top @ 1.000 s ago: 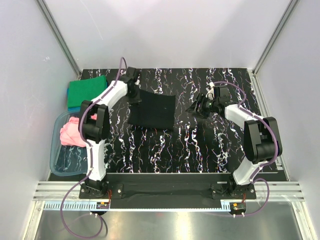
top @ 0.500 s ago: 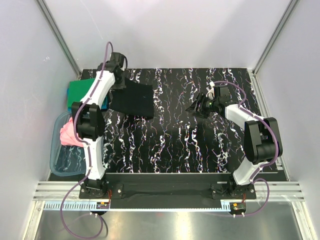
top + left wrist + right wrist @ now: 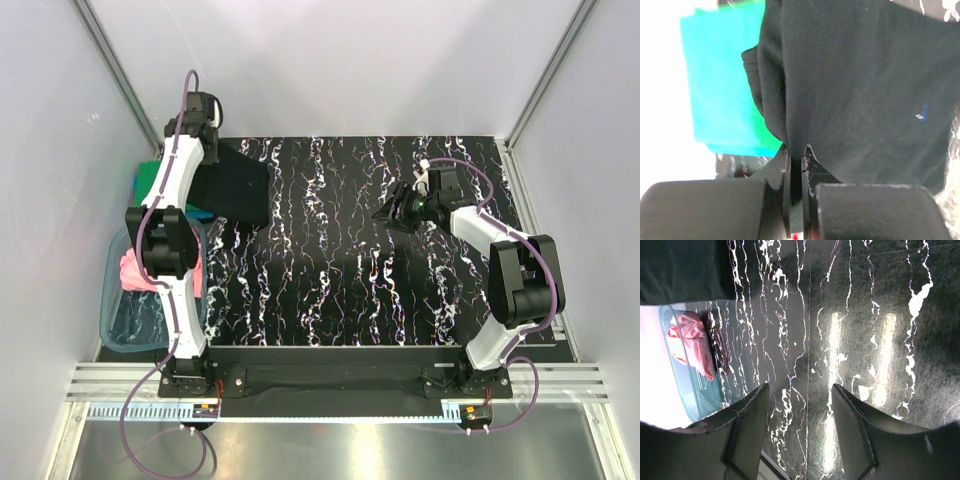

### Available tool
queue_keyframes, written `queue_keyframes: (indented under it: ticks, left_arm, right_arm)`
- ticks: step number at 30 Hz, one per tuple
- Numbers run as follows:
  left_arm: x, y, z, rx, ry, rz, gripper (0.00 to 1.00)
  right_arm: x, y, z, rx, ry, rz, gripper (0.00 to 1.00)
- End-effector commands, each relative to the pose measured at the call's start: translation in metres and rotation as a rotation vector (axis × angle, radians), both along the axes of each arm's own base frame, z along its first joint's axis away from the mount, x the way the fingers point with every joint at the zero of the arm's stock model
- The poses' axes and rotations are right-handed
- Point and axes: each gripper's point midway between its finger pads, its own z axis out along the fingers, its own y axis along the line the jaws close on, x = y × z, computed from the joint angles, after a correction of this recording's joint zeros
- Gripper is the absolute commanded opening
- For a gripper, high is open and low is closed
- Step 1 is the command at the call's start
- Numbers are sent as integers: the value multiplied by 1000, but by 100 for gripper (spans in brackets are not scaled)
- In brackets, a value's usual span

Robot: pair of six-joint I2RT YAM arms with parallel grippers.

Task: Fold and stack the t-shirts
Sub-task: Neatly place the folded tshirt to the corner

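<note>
Two arms in play, and only one of them has anything. The left gripper (image 3: 796, 152) is way out at the far left corner of the table (image 3: 350, 290). Its fingers are squeezed nearly together with just a sliver of gap, and that gap is stuffed with a bunched fold of the black t-shirt (image 3: 238, 185). In the left wrist view the cloth runs straight out from the fingertips and fills most of the picture. It looks smooth enough apart from a thick rolled ridge along the pinched edge. There's a tiny blue mark on the fabric off to one side, too small to read.

From the top camera the black shirt looks like a folded, roughly rectangular slab. It sits just beside the gripper on the side toward the middle of the table, with its near edge angled across the marbled surface. Its left part overlaps the green t-shirt (image 3: 150, 180), which lies flat at the far left edge of the table. I can't tell how much of the black one is actually resting on it versus hanging from the grip.

The pink t-shirt (image 3: 135, 270) is crumpled up in the clear blue-tinted tub (image 3: 125, 338), which sits nearer the arm bases than the green one, along the left edge.

The right gripper (image 3: 800, 387) sits over the right half of the table, well apart from every shirt. Its fingers are spread wide with only bare tabletop between them.
</note>
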Motion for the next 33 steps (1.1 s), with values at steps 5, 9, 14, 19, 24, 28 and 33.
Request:
queue_keyframes:
  ticks: [5,9,14,19,24,28,33]
  left_arm:
    - [22,50,50,92,-145,23,0]
    - [20,68,67,99,-191,40,0]
    - [22,72,76,105,-212,-21,0]
    - [29,82,76,41,-223,-63,0]
    - [30,117,62,59,-205,-3,0]
    - [29,133,45,31,-205,16,0]
    - [29,161,16,43,-164,80,0]
  right_arm:
    - [11,2,28,-18,-94,10,61]
    - [11,3,31,-15,-94,13,61]
    - [14,2,32,-17,-100,8,61]
    - [15,2,30,-16,-100,8,61]
    - [16,3,27,-14,-94,9,61]
    - [17,4,23,-12,-84,11,61]
    - [18,2,16,-22,-76,4,61]
